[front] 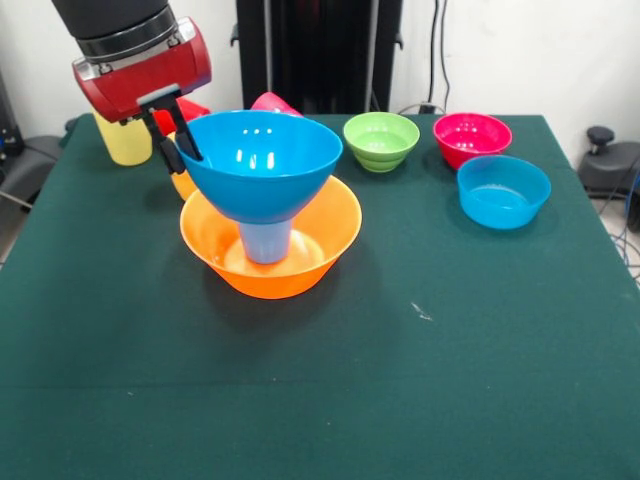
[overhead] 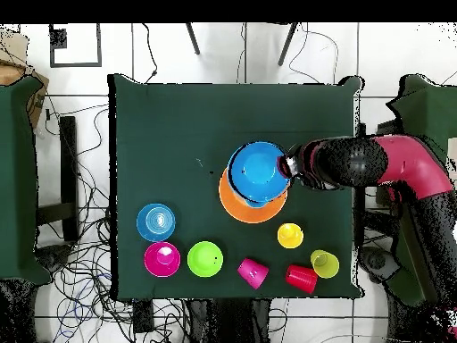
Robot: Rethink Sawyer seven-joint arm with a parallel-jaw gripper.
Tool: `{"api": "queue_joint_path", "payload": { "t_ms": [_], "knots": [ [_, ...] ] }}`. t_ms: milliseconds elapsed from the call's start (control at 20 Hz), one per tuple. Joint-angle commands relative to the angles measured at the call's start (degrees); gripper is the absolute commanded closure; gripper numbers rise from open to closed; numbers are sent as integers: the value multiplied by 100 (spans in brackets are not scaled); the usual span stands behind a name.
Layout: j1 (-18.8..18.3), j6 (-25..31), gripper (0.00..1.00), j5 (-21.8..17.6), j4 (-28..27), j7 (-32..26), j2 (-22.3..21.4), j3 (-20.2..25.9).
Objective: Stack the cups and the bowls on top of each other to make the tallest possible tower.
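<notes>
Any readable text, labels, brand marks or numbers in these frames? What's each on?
None readable. The bowls, such as the large blue bowl and large orange bowl, the cups, the gripper and the table carry no visible lettering in either view.

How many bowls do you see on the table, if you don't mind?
5: orange bowl at centre, large blue bowl raised above it, green bowl, pink bowl and small blue bowl nearby.

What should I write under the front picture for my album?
Claw grips the big blue bowl's rim, perched on a blue cup inside the orange bowl.
</notes>
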Motion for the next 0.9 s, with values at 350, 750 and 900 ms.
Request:
{"api": "queue_joint_path", "payload": {
  "t_ms": [350,750,900],
  "knots": [
    [369,656,100,229,-271,-1417,219,-427],
    [386,739,100,333,-228,-1464,235,-464],
    [401,800,100,374,-190,-1471,212,-481]
  ]
}}
